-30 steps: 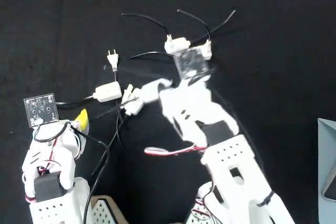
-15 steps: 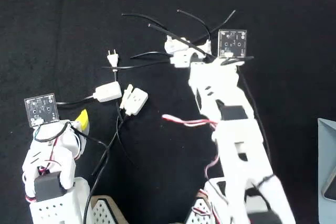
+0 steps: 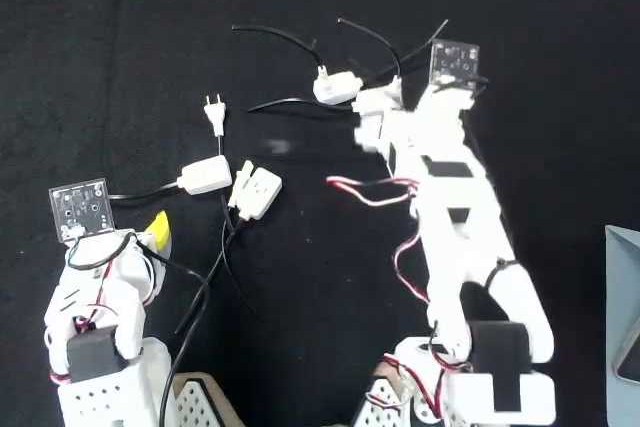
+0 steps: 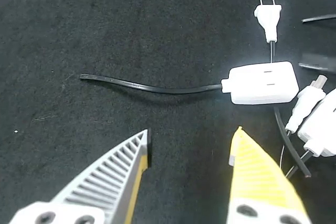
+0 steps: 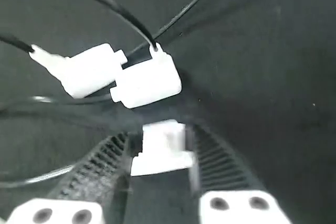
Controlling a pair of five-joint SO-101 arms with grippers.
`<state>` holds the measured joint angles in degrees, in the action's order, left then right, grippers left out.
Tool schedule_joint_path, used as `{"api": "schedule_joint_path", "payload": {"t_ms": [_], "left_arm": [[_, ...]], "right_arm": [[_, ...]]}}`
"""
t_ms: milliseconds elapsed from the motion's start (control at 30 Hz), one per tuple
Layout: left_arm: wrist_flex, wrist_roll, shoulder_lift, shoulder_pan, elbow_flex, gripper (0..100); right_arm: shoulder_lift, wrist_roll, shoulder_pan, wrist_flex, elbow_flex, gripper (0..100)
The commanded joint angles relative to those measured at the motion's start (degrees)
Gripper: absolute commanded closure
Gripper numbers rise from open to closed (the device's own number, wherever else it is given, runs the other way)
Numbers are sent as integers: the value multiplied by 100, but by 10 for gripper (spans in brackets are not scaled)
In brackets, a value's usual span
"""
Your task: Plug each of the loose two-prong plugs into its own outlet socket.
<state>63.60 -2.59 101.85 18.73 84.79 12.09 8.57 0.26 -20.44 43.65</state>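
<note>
A loose two-prong plug (image 3: pixel 213 107) (image 4: pixel 268 16) lies on the black cloth. Just nearer are a white outlet socket (image 3: pixel 205 175) (image 4: pixel 260 83) on a black cord and a second white socket (image 3: pixel 256 191) (image 4: pixel 324 125) with a plug (image 4: pixel 306 99) at its end. My left gripper (image 4: pixel 191 135) (image 3: pixel 150 230) is open over bare cloth, short of that socket. My right gripper (image 5: pixel 163 141) (image 3: pixel 372 122) is partly open around a small white plug (image 5: pixel 161 153) at the back. It is right in front of two joined white pieces (image 5: pixel 147 82) (image 3: pixel 336 86).
Black cords (image 3: pixel 280 37) curl around the back of the black table (image 3: pixel 120 47), and more cords (image 3: pixel 205 287) trail toward the left arm's base. A grey bin (image 3: pixel 625 317) stands at the right edge.
My right arm has swung from the sockets in the middle to the back right, carrying the white plug and its cord along. The left arm has stayed put.
</note>
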Motion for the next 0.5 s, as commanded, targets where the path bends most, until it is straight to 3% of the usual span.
{"api": "schedule_joint_path", "payload": {"t_ms": [0, 233, 467], "left_arm": [[-229, 9, 26, 48, -40, 748], [-220, 9, 26, 163, -84, 748], [-237, 35, 26, 321, -92, 748]], "right_arm": [[119, 62, -149, -1073, -752, 797], [796, -440, -1196, -2075, -945, 797], [716, -440, -2470, -2110, -954, 797]]}}
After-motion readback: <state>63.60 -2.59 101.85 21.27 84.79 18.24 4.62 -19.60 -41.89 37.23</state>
